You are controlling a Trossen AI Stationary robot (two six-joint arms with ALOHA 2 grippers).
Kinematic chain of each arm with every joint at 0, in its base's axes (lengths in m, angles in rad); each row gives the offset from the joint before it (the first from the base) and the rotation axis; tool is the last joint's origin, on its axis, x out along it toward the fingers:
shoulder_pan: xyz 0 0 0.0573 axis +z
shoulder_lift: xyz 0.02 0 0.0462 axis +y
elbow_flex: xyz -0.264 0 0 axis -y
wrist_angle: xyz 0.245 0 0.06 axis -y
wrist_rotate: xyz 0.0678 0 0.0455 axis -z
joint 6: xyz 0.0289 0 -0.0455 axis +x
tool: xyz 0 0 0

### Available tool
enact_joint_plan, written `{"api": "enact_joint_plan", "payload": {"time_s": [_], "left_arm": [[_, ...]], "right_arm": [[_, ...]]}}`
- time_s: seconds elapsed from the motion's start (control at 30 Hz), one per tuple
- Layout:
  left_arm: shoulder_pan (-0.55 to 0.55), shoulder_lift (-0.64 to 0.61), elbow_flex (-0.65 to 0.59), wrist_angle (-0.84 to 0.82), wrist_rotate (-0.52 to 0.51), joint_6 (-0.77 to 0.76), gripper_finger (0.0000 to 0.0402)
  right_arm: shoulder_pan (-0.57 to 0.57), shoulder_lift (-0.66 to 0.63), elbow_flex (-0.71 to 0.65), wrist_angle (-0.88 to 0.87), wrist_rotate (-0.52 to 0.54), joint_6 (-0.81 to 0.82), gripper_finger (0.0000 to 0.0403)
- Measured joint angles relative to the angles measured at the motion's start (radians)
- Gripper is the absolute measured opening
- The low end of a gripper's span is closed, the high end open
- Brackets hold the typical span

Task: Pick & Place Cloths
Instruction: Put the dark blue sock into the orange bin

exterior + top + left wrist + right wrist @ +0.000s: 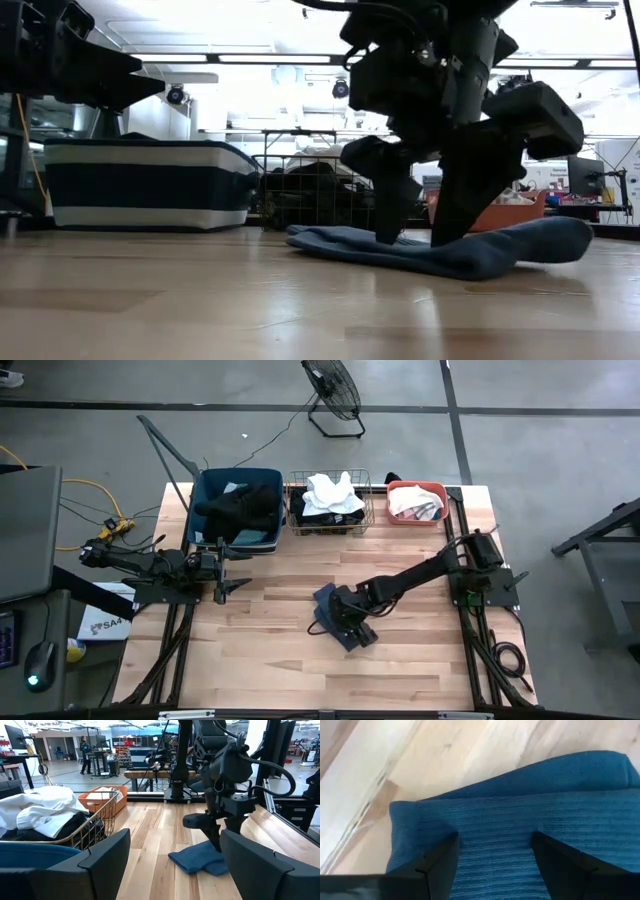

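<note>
One blue cloth (330,615) was seen mid-table (270,650) from above, right gripper (352,625) lowered onto it. Low view: fingers (390,215) spread, planted on fabric, likely for pinch. Left gripper (228,563) parked beside blue tub (205,510), spread, nothing held.

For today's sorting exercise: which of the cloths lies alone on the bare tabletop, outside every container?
The slate-blue cloth under the right gripper, whose open fingers press on it. All other cloths sit in the blue tub, wire basket or coral tub.
</note>
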Motion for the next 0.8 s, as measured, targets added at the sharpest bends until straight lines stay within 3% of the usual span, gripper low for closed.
{"api": "enact_joint_plan", "payload": {"time_s": [0.17, 0.3, 0.6, 0.8], "left_arm": [[0.000, 0.001, 0.000, 0.000, 0.000, 0.000, 0.0300], [0.000, 0.001, 0.000, 0.000, 0.000, 0.000, 0.0300], [0.000, 0.001, 0.000, 0.000, 0.000, 0.000, 0.0300], [0.000, 0.001, 0.000, 0.001, 0.000, 0.000, 0.0300]], "right_arm": [[0.000, 0.023, 0.004, -0.035, 0.018, 0.005, 0.0242], [-0.002, 0.046, 0.006, -0.070, 0.042, 0.025, 0.0219], [-0.014, 0.051, 0.006, -0.098, 0.045, 0.083, 0.0099], [-0.023, 0.031, 0.000, -0.113, -0.021, 0.145, 0.0016]]}}
